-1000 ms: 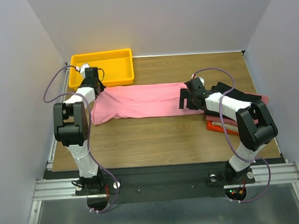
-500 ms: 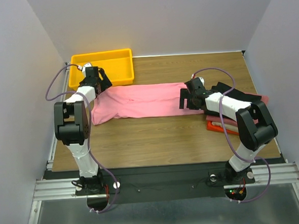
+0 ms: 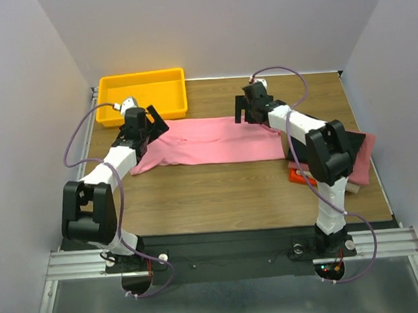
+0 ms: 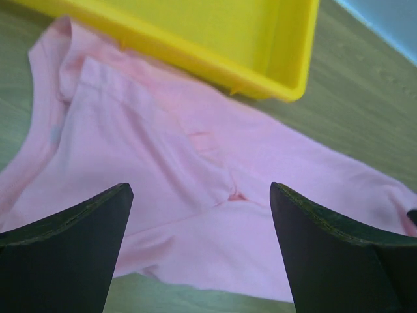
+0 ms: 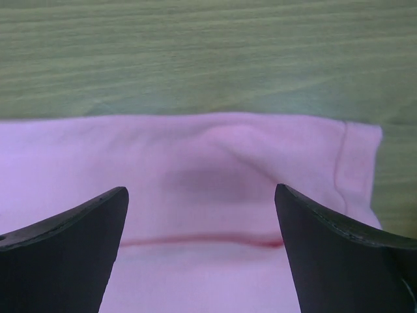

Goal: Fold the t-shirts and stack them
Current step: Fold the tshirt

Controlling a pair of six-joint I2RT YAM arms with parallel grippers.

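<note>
Right gripper (image 3: pixel 243 116) has swung toward the yellow tray (image 3: pixel 143 97). One large pink shirt (image 3: pixel 208 141) lies flat just in front of that tray; one folded stack (image 3: pixel 360 158) farther right. Both grippers, left gripper (image 3: pixel 157 124) included, gape wide, empty.

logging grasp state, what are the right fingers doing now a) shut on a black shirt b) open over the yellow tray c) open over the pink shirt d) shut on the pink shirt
c: the right fingers stand wide apart, with the pink shirt showing between and under them and nothing gripped.
</note>
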